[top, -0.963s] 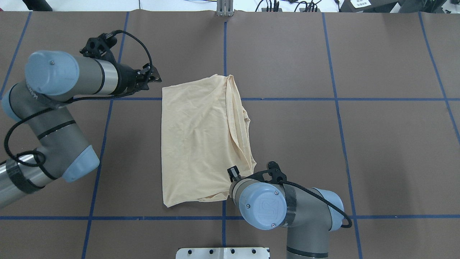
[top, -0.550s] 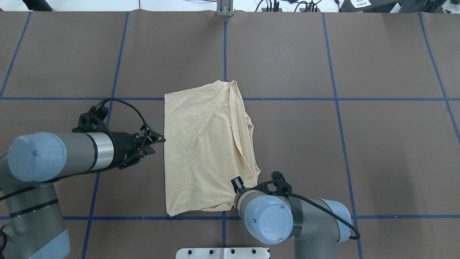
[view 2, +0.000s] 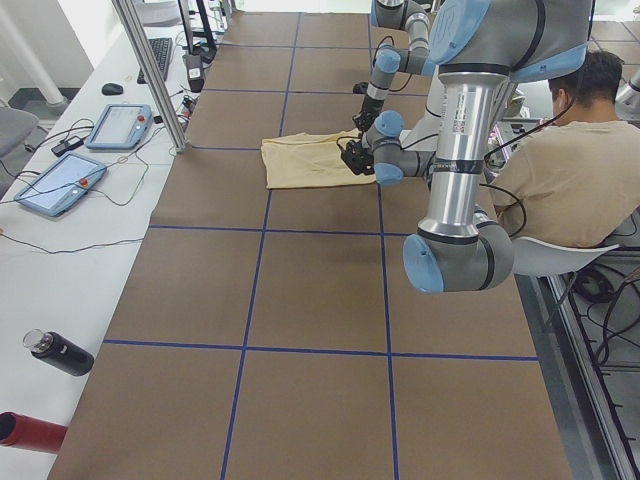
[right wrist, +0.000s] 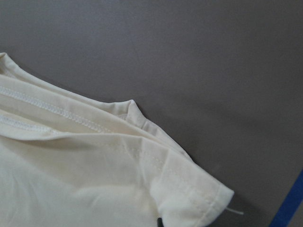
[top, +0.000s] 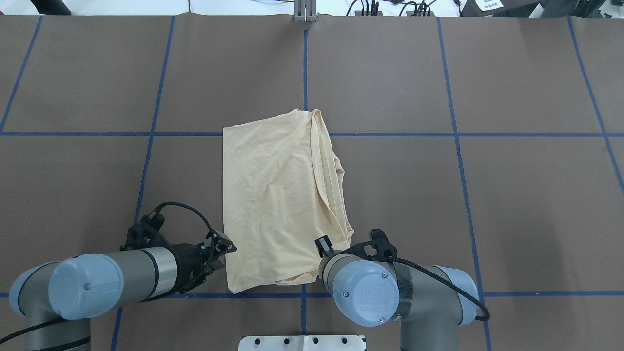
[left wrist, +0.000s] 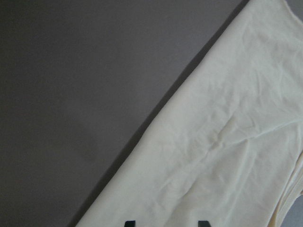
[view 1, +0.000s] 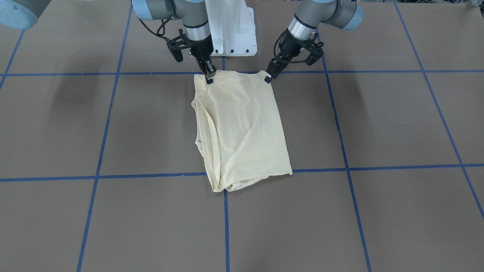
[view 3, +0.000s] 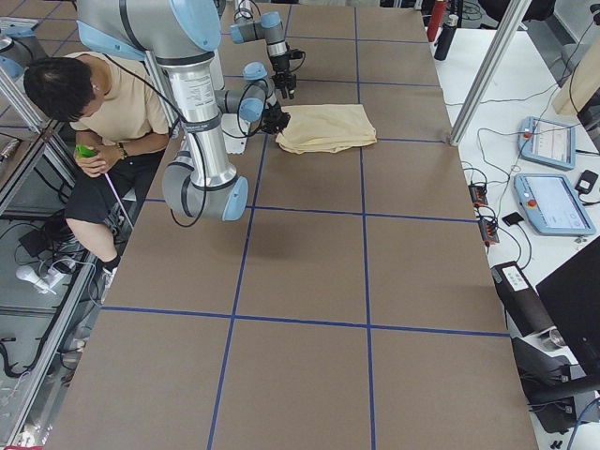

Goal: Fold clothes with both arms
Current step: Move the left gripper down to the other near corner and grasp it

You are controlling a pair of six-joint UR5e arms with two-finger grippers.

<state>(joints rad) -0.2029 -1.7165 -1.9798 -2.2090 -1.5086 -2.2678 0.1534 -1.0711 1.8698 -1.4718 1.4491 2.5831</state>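
— On the right arm's light-blue end cap [top: 366,294], can you read anything from your feed?

— I read an embossed "UR" there in the overhead view. It's the only writing I can make out.

— And the garment?

— The cream-yellow knit shirt [top: 273,195] lies folded into a tall rectangle at the middle of the brown paper-covered table [top: 536,204]. Its far end crosses one blue tape line [top: 390,134], and its near end lies toward the robot's base. Plain, lightly creased fabric faces up. Along the robot's right side I see stacked layers with stitched hems [right wrist: 57,111], a little bunched.

— Grippers?

— The left gripper [view 1: 269,75] is at the shirt's near left corner with its jaws about half open. In its wrist view both fingertips [left wrist: 129,223] stand apart over the cloth, and I see nothing held. The right gripper [view 1: 208,77] sits on the near right corner, and from the front its fingers look drawn together on the fabric. Its wrist view shows me only one dark fingertip [right wrist: 159,220], by the hemmed corner.
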